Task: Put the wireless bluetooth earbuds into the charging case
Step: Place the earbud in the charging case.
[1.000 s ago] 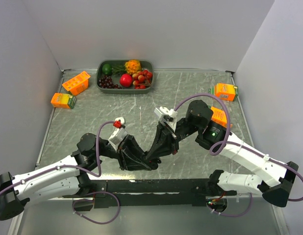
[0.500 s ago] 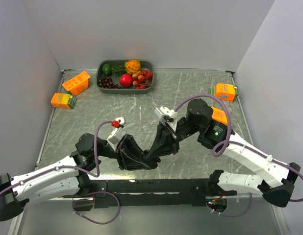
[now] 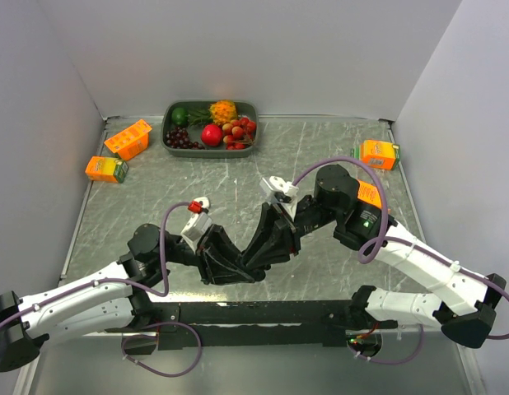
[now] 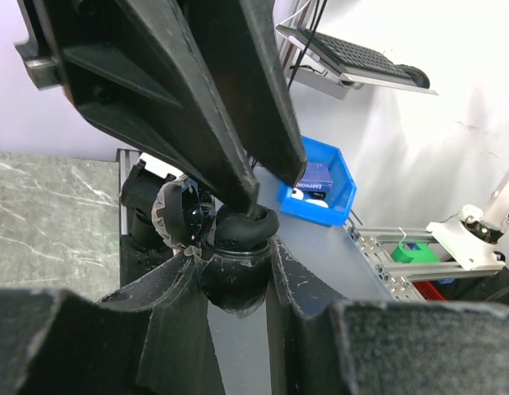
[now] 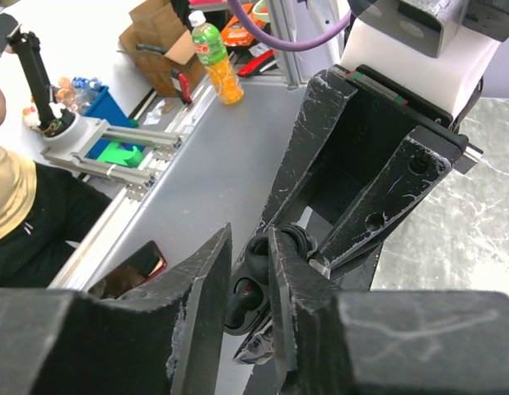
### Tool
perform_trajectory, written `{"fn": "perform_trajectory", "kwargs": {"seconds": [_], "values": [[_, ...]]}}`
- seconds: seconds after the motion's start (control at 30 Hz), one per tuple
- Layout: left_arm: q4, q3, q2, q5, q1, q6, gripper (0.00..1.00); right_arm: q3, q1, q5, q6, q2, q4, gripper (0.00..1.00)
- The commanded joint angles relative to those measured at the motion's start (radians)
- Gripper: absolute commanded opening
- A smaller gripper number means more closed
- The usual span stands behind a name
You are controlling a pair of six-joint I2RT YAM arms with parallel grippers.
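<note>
High over the near middle of the table, my left gripper [image 3: 236, 267] is shut on the charging case [image 4: 231, 288], a small round black shell with its glossy lid [image 4: 184, 220] swung open. One black earbud [image 5: 253, 298] with a red light sits in the case's well. My right gripper [image 5: 250, 240] comes in level from the right, and its fingers [image 4: 197, 123] reach the case's mouth. The jaws stand a little apart on either side of the earbud, and it does not look pinched. In the top view the two grippers meet tip to tip and hide case and earbud.
A grey fruit tray [image 3: 169, 141] stands at the back centre. Orange cartons lie at the back left [image 3: 128, 138], the left [image 3: 106, 169] and the back right [image 3: 378, 153], with one more [image 3: 368, 194] beside my right arm. Walls close in both sides.
My right gripper's jaws have parted slightly over the case, and its wrist has stayed at about the same height. The left gripper keeps its hold on the case.
</note>
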Motion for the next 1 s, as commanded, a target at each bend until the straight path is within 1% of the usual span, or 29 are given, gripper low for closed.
{"fn": "perform_trajectory", "kwargs": {"seconds": [0.0, 0.13, 0.33, 0.47, 0.6, 0.9, 0.97], "values": [[0.095, 0.052, -0.026, 0.024, -0.009, 0.025, 0.01, 0.035, -0.003, 0.082, -0.033, 0.003, -0.038, 0.36], [0.089, 0.049, -0.028, 0.022, -0.009, 0.029, 0.01, 0.050, -0.003, 0.099, -0.031, -0.005, -0.045, 0.43], [0.072, 0.040, -0.039, 0.011, -0.009, 0.043, 0.01, 0.067, -0.010, 0.142, -0.028, -0.017, -0.055, 0.47], [0.029, 0.028, -0.063, -0.035, -0.009, 0.078, 0.01, 0.078, -0.016, 0.223, -0.019, -0.063, -0.055, 0.48], [-0.012, 0.011, -0.094, -0.082, -0.010, 0.109, 0.01, 0.125, -0.016, 0.312, -0.043, -0.090, -0.128, 0.50], [-0.031, -0.014, -0.128, -0.134, -0.009, 0.129, 0.01, 0.148, -0.018, 0.359, -0.053, -0.126, -0.185, 0.52], [-0.046, -0.015, -0.134, -0.168, -0.009, 0.138, 0.01, 0.171, 0.008, 0.386, -0.068, -0.117, -0.226, 0.52]]}}
